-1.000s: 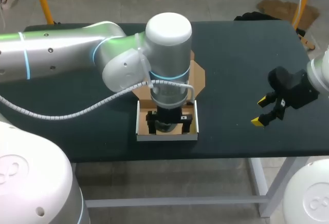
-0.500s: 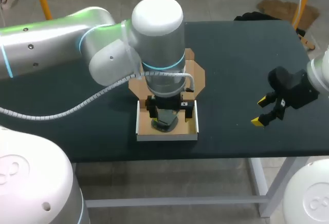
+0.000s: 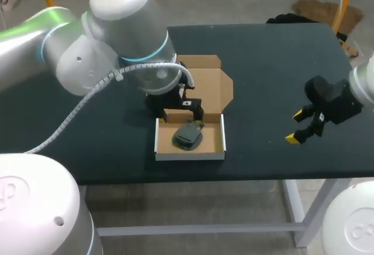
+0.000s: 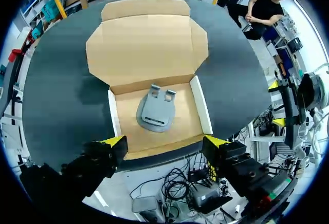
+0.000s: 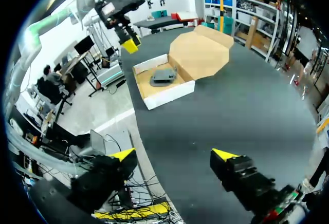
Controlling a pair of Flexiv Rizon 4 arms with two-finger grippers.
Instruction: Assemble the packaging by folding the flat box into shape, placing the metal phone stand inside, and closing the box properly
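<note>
Phone stand laid in the open box; lid not yet folded.

The metal phone stand (image 4: 156,112) is seen flat on the floor of the box (image 4: 201,112), long axis run from front wall toward the lid hinge, notched end nearest the hinge. It is judged stiff, dense and smooth; the cardboard lid (image 4: 146,44), light and easily creased, is best taken at its far tuck flap. The left gripper (image 4: 163,143) is held above the box, jaws open and empty; the right gripper (image 5: 174,155), well apart over the surface (image 3: 269,62), is likewise spread and empty.

left arm (image 3: 111,27): glossy silver-white, cyan ring (image 3: 146,58), white corrugated cable (image 3: 73,113) | right end effector (image 3: 295,126): black, yellow tips
</note>
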